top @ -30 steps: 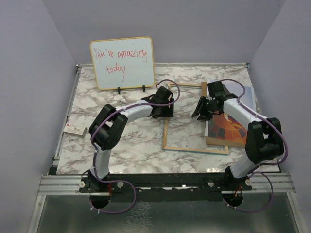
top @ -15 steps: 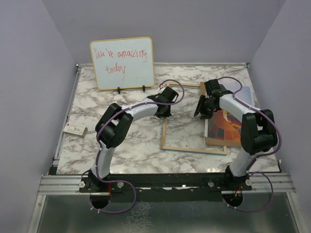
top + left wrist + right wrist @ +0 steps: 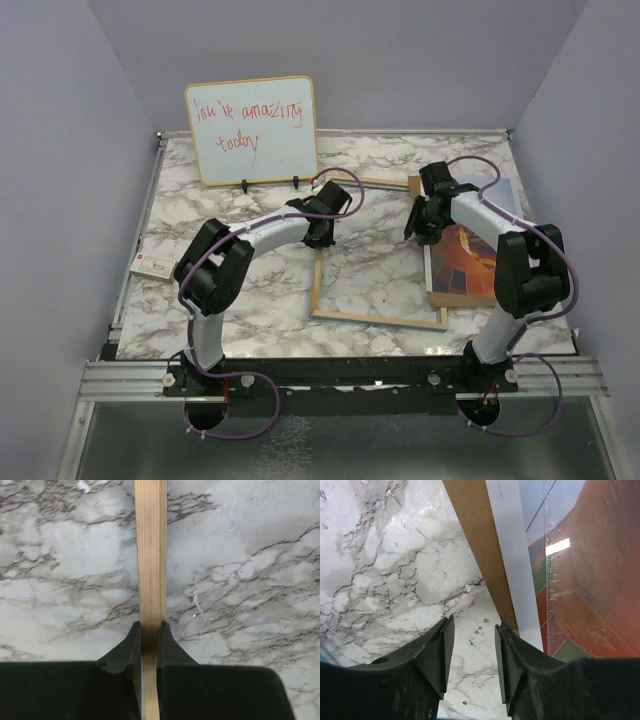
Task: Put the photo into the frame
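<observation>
Frame (image 3: 380,319) farther left; left arm (image 3: 265,232) outstretched, jaws tight on its rail.

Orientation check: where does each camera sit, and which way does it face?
Top external: above and behind the bases, looking down at the table; both arms show.
Left wrist: on the left arm, looking down; left gripper shut on the frame.
Right wrist: on the right arm, looking down at the photo; right gripper open.
Top and left wrist share the frame.

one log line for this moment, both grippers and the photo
left gripper: shut on frame rail | right gripper: open, empty, beside photo | photo: not yet in frame
</observation>
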